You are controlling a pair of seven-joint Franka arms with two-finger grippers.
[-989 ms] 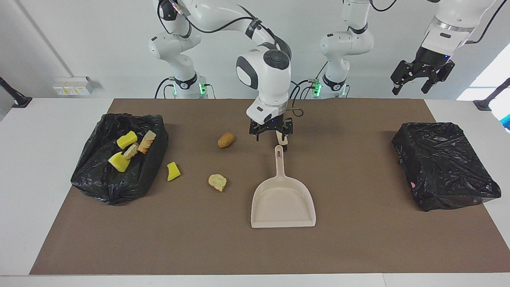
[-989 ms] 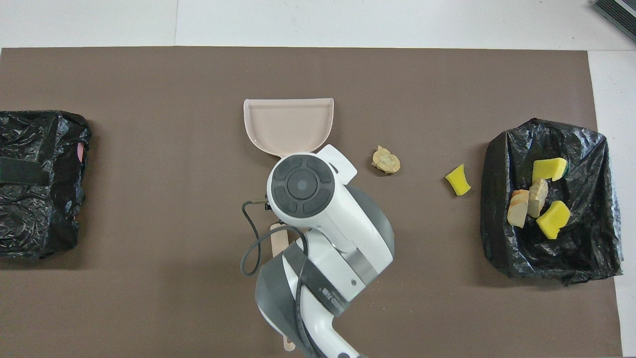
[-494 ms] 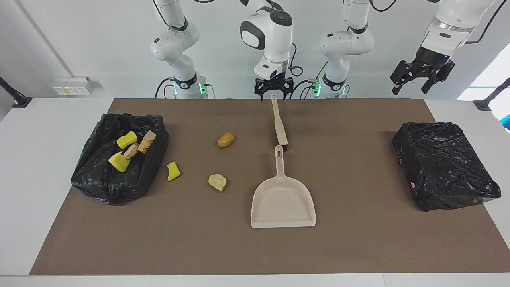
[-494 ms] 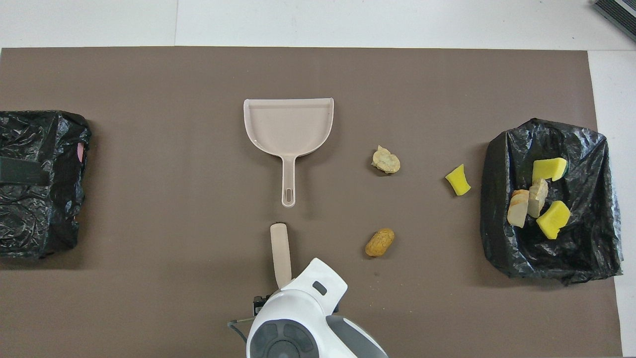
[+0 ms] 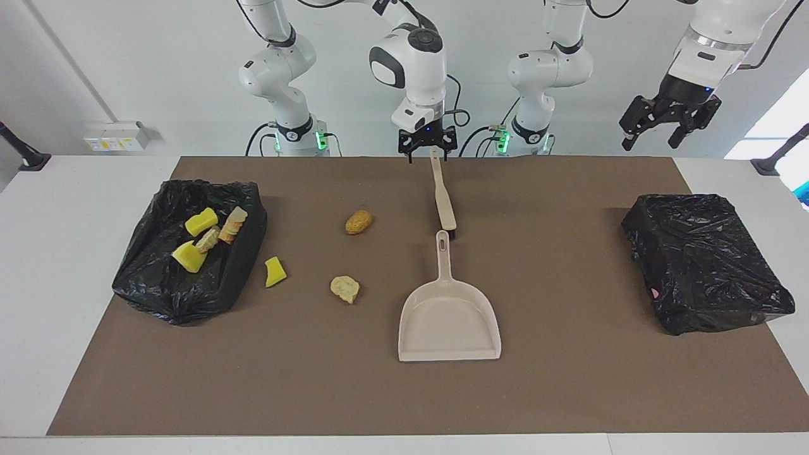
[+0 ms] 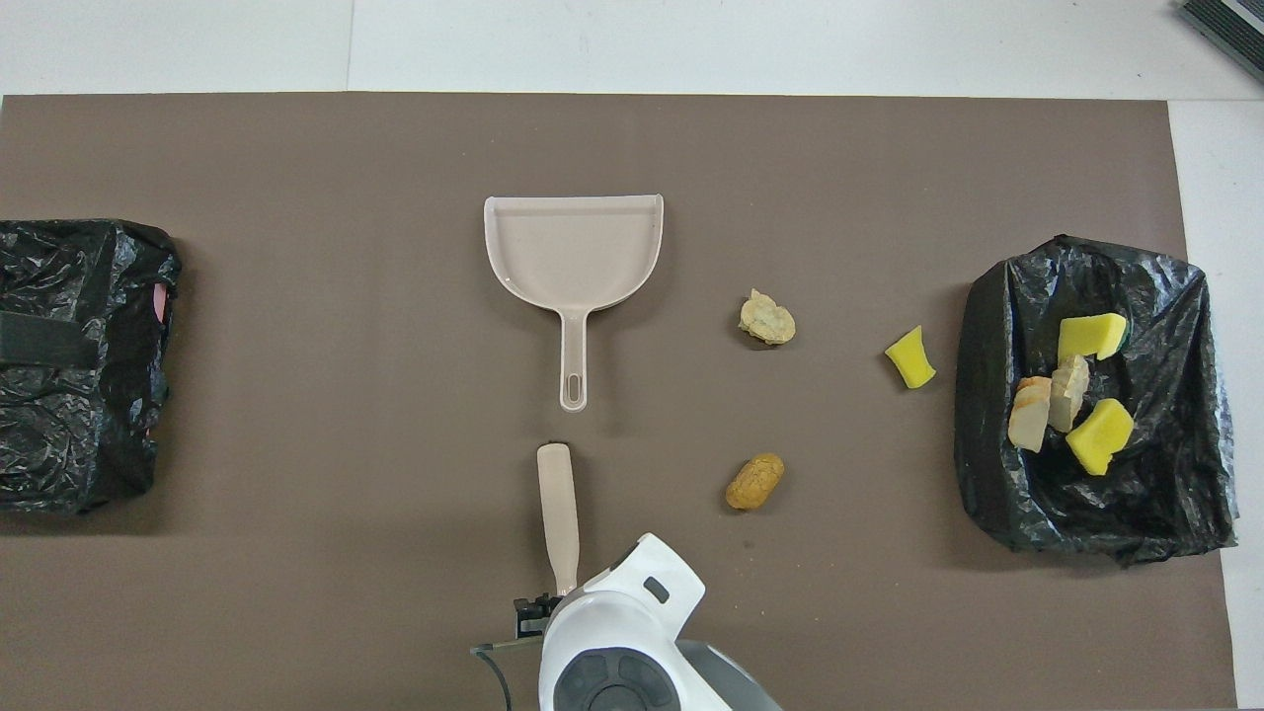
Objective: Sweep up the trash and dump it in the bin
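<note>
The right gripper (image 5: 427, 144) has moved back toward the robots' side since a moment ago and now hangs over the brush's thin handle end, its fingers apart and holding nothing.

Going across the facing view: the open bin (image 5: 189, 249), lined with crinkled glossy black plastic, holds two yellow sponge chunks and some tan bread-like lumps. Just beside it on the mat lies a loose yellow sponge wedge (image 5: 274, 272). Then come a pale crumbly lump (image 5: 345, 288) and a rounded orange-brown lump (image 5: 358, 222), the latter nearer to the robots. Next, the slim beige brush (image 5: 444, 202) lies end to end with the smooth beige plastic dustpan (image 5: 449, 316), whose flat scoop mouth faces away from the robots. A second black bag-covered bin (image 5: 705, 262) sits at the left arm's end of the table, and the left gripper (image 5: 669, 126) waits above it, fingers apart.

Three scraps remain unswept. The brush handle is narrow and lies flat, so a slightly off-centre pinch could flick it aside. The light sponge may bounce off the bristles, and the round lump may roll past the pan
</note>
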